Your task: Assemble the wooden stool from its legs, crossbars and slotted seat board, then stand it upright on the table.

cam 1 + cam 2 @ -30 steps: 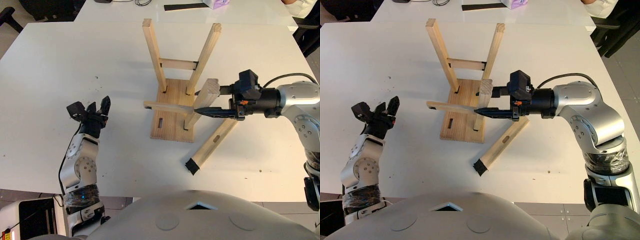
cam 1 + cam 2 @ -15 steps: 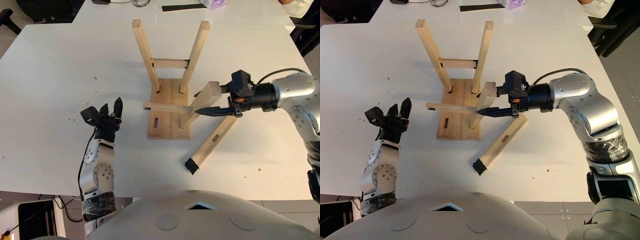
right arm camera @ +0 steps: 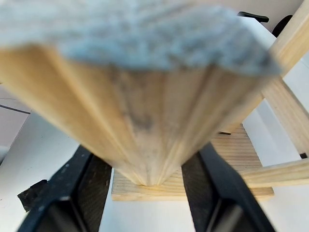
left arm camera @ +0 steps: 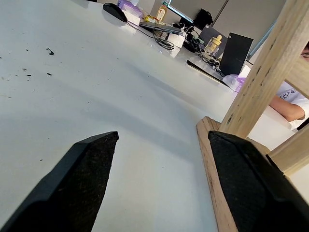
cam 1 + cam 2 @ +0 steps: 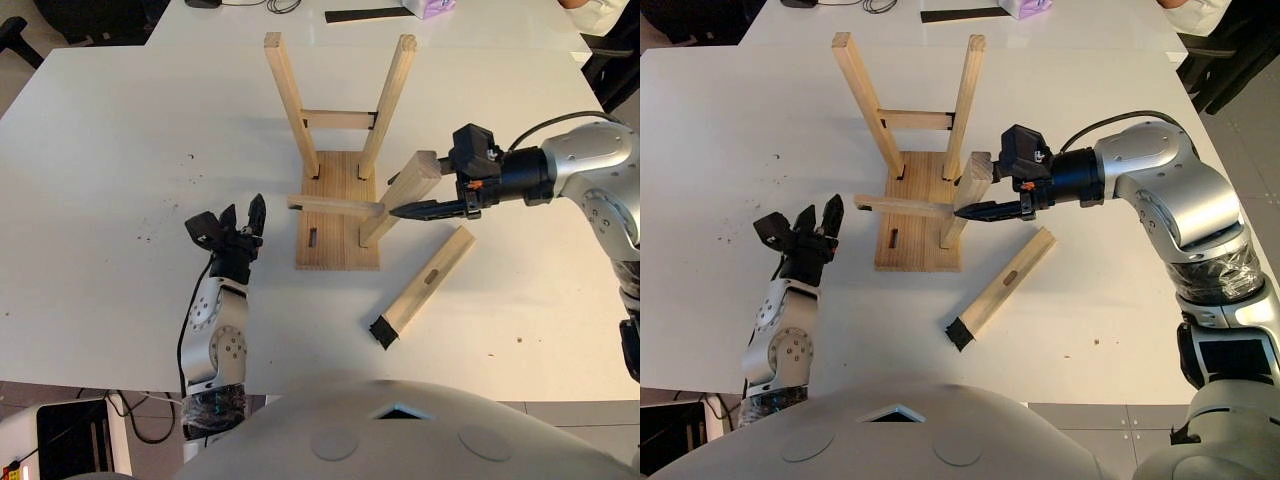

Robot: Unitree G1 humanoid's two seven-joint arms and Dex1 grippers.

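Left eye view: the right gripper [image 5: 398,212], jaws clasping the tilted third leg [image 5: 415,180], probably must press it upright into the seat board [image 5: 335,255]; the left gripper [image 5: 230,218], jaws wide, sits at the board's nine o'clock.

The pale wooden slotted seat board [image 5: 337,245] lies flat at the table's centre. 2 square wooden legs [image 5: 290,105] stand at its far end, joined by a short crossbar [image 5: 340,120]. A third leg [image 5: 403,192] leans rightward from the board's near right part, its own crossbar [image 5: 335,207] pointing left. A fourth leg [image 5: 425,285], dark-capped at its near end, lies loose to the near right.

Silver arms [image 5: 592,172], blk left gripper [image 5: 228,214] & right gripper [image 5: 396,201], blk cable [image 5: 560,130].
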